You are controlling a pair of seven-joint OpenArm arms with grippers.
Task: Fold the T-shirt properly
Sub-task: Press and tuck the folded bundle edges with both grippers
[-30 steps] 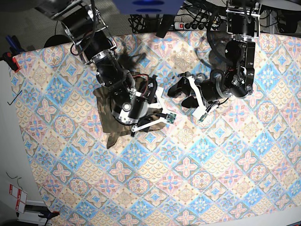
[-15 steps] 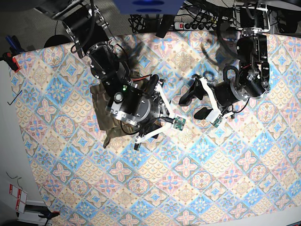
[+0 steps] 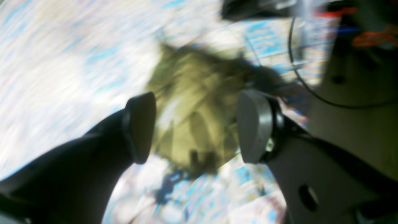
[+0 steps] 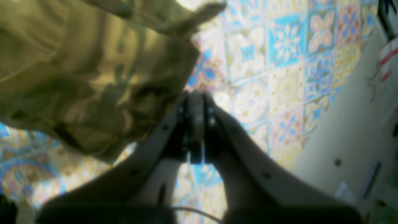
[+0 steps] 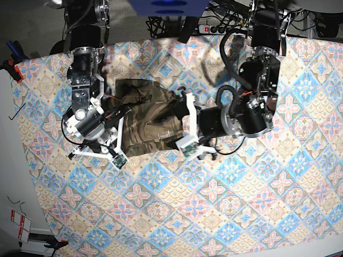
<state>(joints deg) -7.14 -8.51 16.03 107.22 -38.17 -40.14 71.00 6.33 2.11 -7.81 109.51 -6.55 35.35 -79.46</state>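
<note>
The camouflage T-shirt lies in a compact, wrinkled folded bundle on the patterned tablecloth. My left gripper is open and hovers over the shirt's right edge. In the blurred left wrist view its fingers stand wide apart around the gripper's middle, with the shirt beyond them. My right gripper is off the shirt's lower left side. In the right wrist view it is shut with nothing between the fingers, and the shirt lies beside it at the upper left.
A power strip and cables lie past the table's left edge. A red clamp grips the left edge, and white floor with a red-white item lies beyond. A black cable hangs by the left wrist.
The right arm has swung left off the shirt and uncovered it. The left arm has moved left until its open gripper is over the shirt's right edge. The shirt still lies bunched and wrinkled.
</note>
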